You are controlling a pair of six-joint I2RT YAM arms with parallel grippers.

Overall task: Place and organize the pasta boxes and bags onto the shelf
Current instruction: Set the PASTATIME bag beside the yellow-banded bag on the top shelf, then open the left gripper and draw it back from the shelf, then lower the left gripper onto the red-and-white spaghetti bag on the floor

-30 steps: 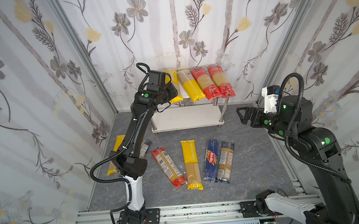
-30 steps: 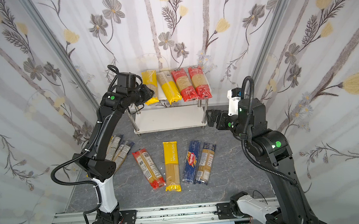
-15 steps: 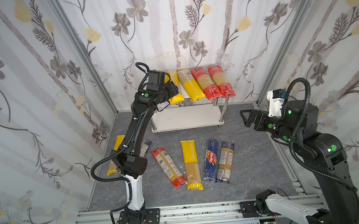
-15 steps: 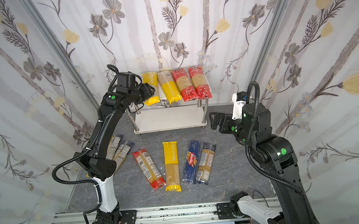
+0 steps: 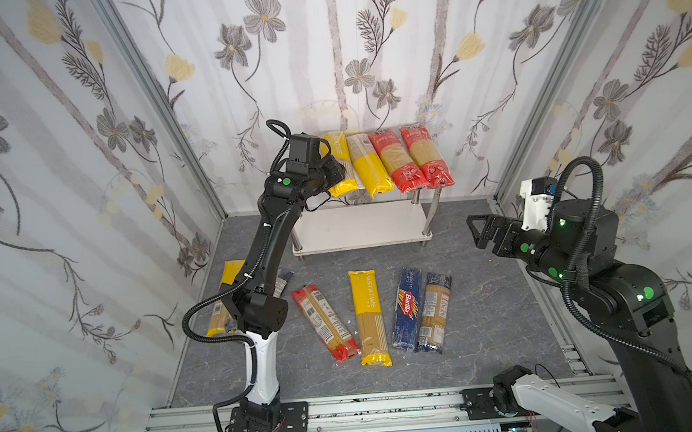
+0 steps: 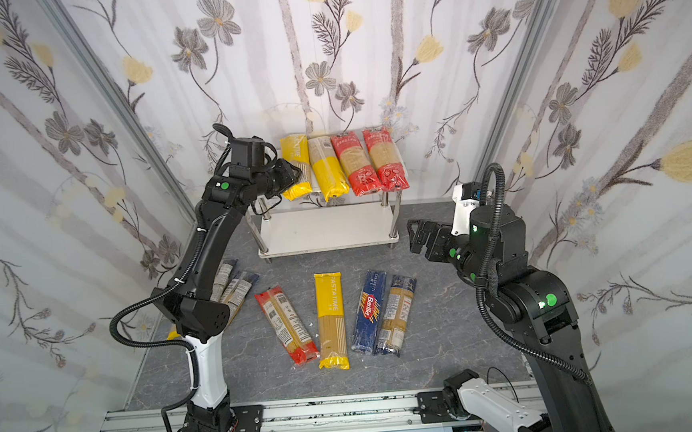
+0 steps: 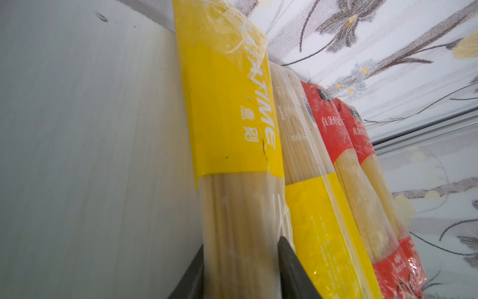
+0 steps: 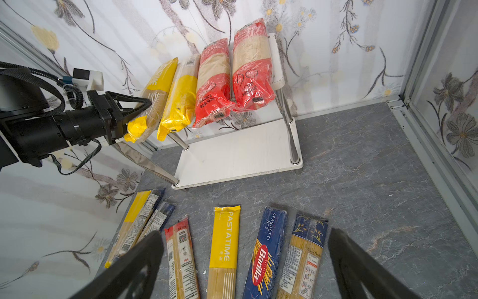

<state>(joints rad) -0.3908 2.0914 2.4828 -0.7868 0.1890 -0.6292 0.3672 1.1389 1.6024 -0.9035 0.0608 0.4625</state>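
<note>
The left gripper pinches the front end of a clear, yellow-ended spaghetti bag, leftmost of 4 packs atop the white, chrome-legged 2-tier shelf. The right gripper hangs spread wide, empty, over the grey floor.

1. A grey marbled counter spreads below the right fingers.
2. Floral wallpaper rises beyond the left fingers and walls in both sides.
3. An aluminium rail lies well apart from both pairs of fingers.
</note>
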